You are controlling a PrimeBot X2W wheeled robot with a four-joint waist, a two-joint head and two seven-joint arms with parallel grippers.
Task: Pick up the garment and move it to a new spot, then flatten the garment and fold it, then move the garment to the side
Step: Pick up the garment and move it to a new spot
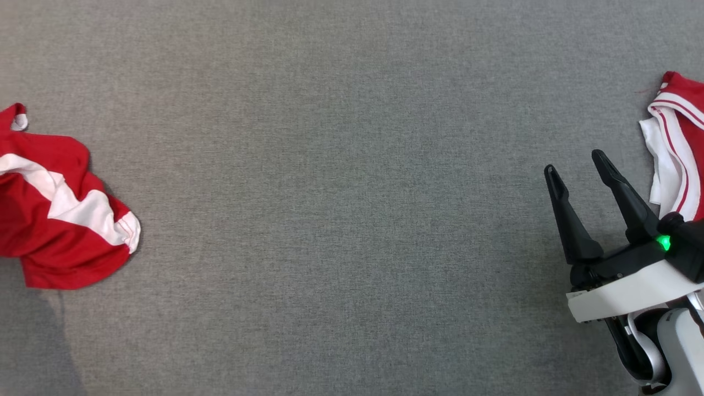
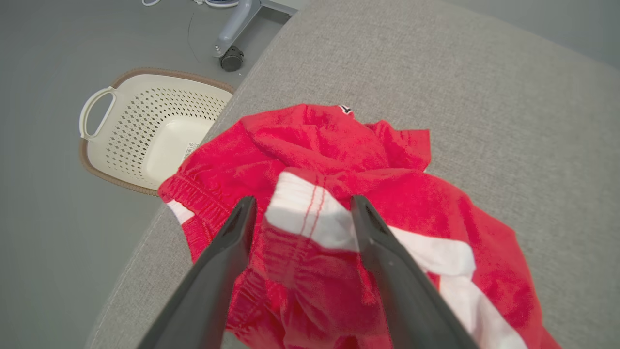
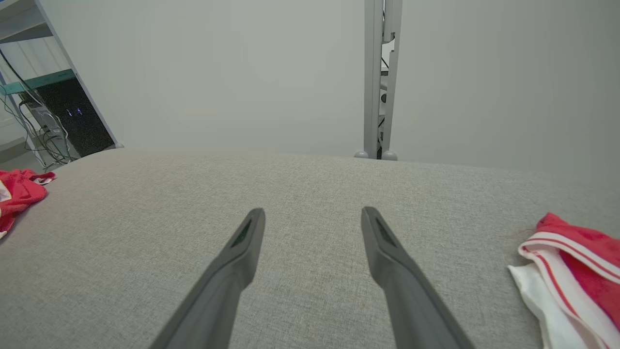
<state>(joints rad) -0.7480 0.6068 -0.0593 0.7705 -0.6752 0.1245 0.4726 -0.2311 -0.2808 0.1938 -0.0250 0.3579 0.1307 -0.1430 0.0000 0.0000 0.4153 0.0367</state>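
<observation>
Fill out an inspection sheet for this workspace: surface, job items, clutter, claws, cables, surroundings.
Surface: grey fabric table top, flat.
Job's things: crumpled garment, red with a white stripe, at the robot's left table edge.
Clutter: second garment, red and white, neatly laid at the right edge.
Claws: left claw open, fingers either side of the crumpled garment's white stripe, contact unclear; right claw open, holding nothing, beside the second garment.
Cables: dark cables by a shelf beyond the table; thin wire on the floor.
Surroundings: cream perforated basket on the floor beside the table; caster; grey post.
</observation>
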